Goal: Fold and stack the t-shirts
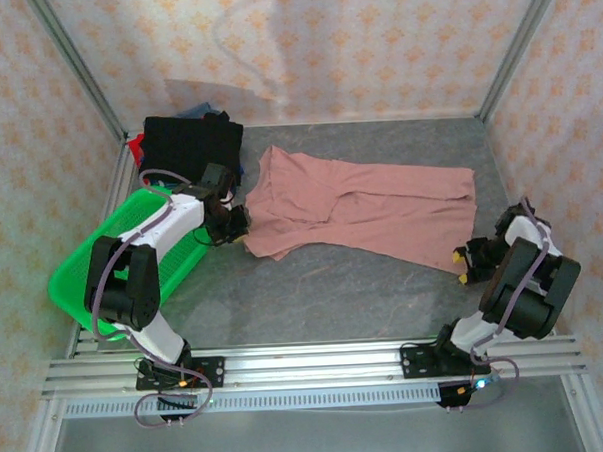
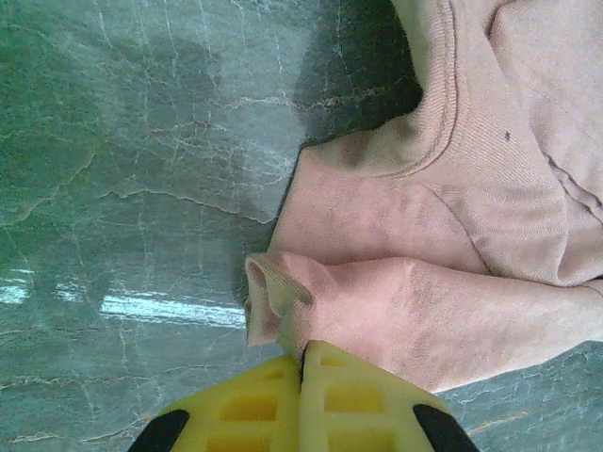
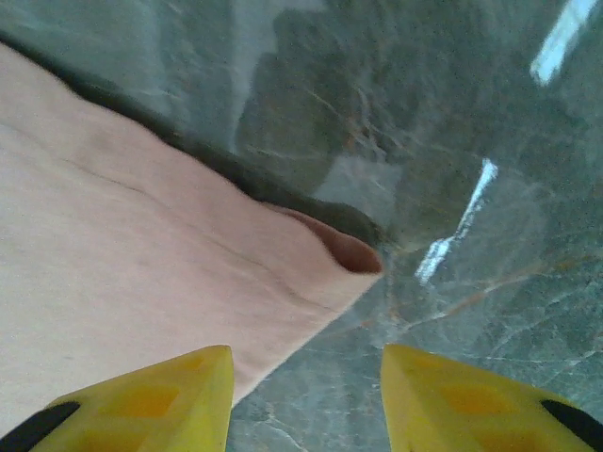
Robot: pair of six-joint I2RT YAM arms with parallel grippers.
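A dusty-pink t-shirt [image 1: 371,208] lies spread and rumpled across the middle of the table. My left gripper [image 1: 236,221] is at its left end. In the left wrist view the yellow fingers [image 2: 358,400] are pressed together, shut on the cuff of a pink sleeve [image 2: 283,297]. My right gripper [image 1: 466,262] sits at the shirt's lower right corner. Its jaws stand apart around bare table [image 3: 306,353], with the hem corner [image 3: 330,264] just ahead and the left finger [image 3: 160,400] over the cloth's edge. A folded black shirt [image 1: 191,143] tops a stack at the back left.
A green mesh basket [image 1: 123,264] stands at the left edge, beside the left arm. Bits of blue [image 1: 201,111] and red [image 1: 135,143] cloth peek from under the black shirt. Patterned walls close in the back and sides. The grey tabletop [image 1: 324,285] lies bare in front of the shirt.
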